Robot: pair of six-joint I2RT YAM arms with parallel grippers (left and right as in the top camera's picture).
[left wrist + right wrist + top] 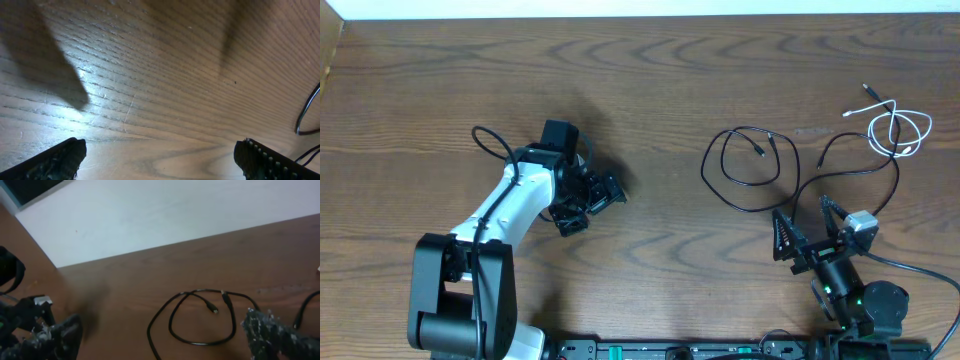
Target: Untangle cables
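Observation:
The cables lie on the right half of the wooden table. A black cable [760,150] forms a loose double loop. A second black cable [832,145] arcs off to its right. A white cable [895,128] is looped at the far right. My right gripper [805,225] hovers open just below the black loop with nothing between its fingers. The right wrist view shows that loop [200,343] ahead, between the spread fingers [275,335]. My left gripper [588,200] is open over bare wood near the table's centre-left. Only a bit of black cable [300,117] shows at the right edge of the left wrist view.
The table's far edge [640,15] meets a white surface. The left arm's white link [510,205] stretches from the front left corner, with its own black wire looping beside it. The right arm's base [865,300] sits at the front right.

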